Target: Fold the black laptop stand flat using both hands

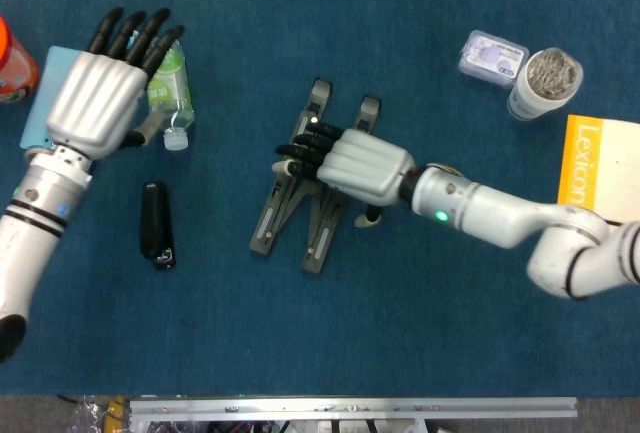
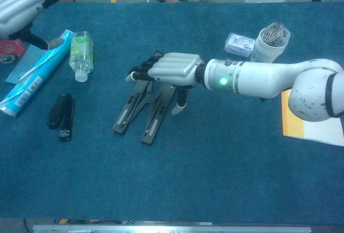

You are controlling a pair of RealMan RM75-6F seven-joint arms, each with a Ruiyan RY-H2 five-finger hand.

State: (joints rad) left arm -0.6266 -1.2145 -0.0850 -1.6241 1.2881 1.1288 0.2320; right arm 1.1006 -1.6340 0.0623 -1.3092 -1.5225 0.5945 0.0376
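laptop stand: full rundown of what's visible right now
The black laptop stand lies flat on the blue table cover near the middle, looking like dark metal or plastic. Two slotted arms run nearly parallel toward the far end, with hooked tips at the far end. The right hand hangs over its upper part, fingers pointing left; whether it touches cannot be told. The left hand is far off.
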